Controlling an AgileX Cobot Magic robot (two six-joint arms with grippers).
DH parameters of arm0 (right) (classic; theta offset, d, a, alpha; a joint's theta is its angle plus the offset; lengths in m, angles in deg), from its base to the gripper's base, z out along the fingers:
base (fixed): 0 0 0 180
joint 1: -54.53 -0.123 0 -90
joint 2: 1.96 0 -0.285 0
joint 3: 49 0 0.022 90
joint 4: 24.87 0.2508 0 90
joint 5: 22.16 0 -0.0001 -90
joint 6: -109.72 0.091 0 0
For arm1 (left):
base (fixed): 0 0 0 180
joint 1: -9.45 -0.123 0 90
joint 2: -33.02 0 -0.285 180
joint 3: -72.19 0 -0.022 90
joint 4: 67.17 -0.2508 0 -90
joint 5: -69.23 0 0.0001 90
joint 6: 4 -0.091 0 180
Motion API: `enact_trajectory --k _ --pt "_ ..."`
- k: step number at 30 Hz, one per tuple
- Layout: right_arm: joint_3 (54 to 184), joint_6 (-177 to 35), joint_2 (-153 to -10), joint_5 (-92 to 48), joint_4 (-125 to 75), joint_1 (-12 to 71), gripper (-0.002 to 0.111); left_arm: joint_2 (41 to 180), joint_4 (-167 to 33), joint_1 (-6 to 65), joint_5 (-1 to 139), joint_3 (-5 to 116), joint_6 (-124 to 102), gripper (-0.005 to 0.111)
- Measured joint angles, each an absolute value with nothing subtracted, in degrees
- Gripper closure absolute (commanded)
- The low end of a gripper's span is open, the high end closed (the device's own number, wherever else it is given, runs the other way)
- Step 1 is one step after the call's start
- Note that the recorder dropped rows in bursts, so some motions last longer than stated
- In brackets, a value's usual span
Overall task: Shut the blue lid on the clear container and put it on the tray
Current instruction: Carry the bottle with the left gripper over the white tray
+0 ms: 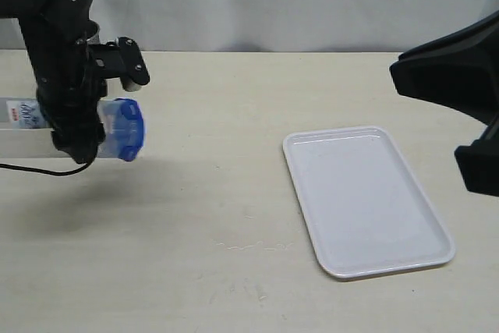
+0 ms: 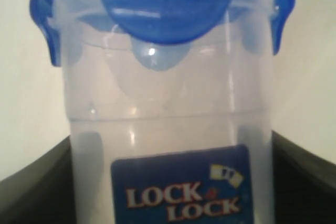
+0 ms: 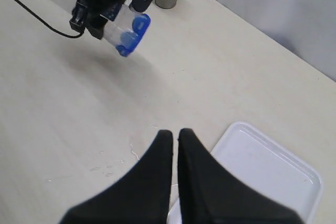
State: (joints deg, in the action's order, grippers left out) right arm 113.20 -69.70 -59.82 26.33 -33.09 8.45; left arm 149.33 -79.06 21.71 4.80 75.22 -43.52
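My left tool [image 1: 80, 126] clamps the clear container [image 1: 111, 124] sideways, blue lid [image 1: 133, 138] on.
Right tool [image 3: 175, 136] pressed together near the tray [image 1: 312, 216] edge; I see open counter [image 1: 218, 193] between.

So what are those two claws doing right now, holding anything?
Left gripper: gripping the clear container, with the blue lid on it.
Right gripper: shut, holding nothing.

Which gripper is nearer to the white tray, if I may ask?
Right. The right gripper hovers at the edge of the tray; the left gripper holds the clear container well away.
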Motion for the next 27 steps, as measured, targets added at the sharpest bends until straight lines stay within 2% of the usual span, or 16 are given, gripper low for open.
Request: enact_trajectory --k 10,20,27 --pt "110.83 -65.72 -59.82 25.09 -36.19 8.45 0.104 149.33 -32.43 21.71 17.17 75.22 -78.90 0.107" --pt "107.98 -44.12 -59.82 25.59 -58.36 8.90 0.104 150.11 8.99 23.21 8.39 75.31 -112.93 0.107" --pt "104.30 -38.18 -61.19 23.05 -61.77 21.07 0.104 154.01 27.97 28.77 5.41 75.45 -124.59 0.107"
